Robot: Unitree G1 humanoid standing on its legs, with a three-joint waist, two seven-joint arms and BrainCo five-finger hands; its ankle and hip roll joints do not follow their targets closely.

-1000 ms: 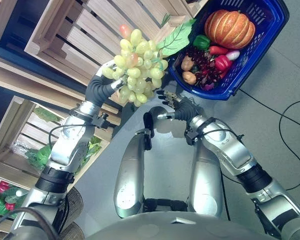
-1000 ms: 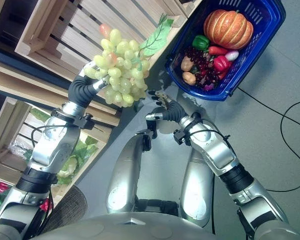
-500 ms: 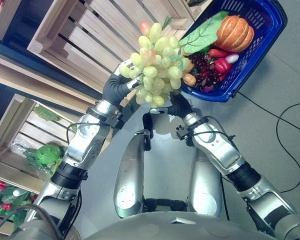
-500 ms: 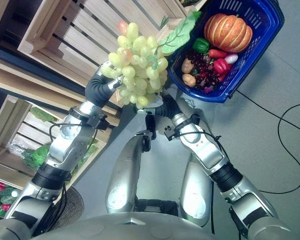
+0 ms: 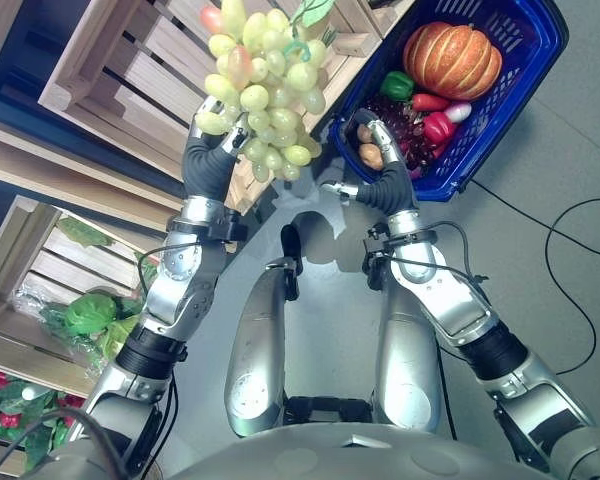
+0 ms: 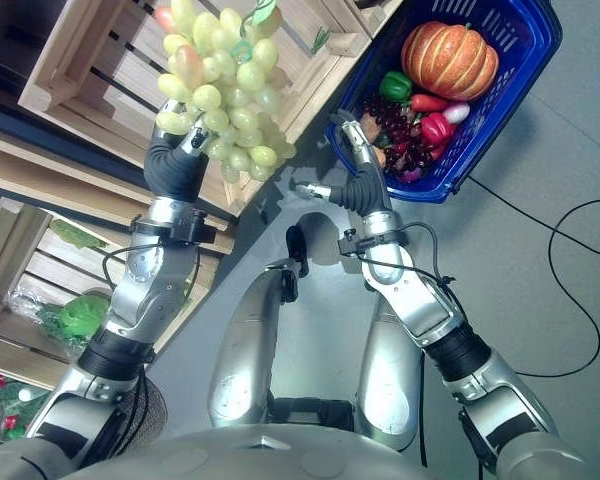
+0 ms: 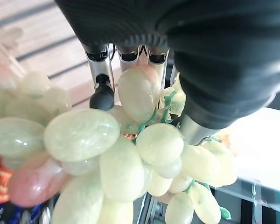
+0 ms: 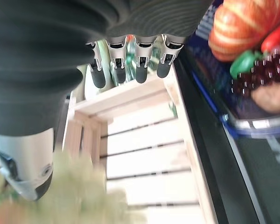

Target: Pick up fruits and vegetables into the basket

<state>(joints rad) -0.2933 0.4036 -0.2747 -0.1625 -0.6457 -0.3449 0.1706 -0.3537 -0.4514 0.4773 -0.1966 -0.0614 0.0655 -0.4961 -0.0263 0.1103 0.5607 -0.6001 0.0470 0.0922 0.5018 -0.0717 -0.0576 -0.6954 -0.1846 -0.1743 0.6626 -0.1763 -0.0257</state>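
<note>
Left hand [image 5: 212, 160] clamped on grapes [image 5: 259, 85], top cut off; right hand [image 5: 378, 178] spread beside basket [image 5: 528, 70].

Pale green grapes [image 5: 259, 92] (some blushed pink), blue basket [image 5: 536, 60], orange ribbed pumpkin [image 5: 452, 59], pale wooden crates [image 5: 110, 70]

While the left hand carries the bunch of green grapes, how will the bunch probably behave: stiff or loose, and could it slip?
The bunch of green grapes probably swings loosely, since many grapes hang free below the left hand. The grapes look smooth and glossy, so some slipping seems possible. The fingers curl among them, which likely helps.
</note>
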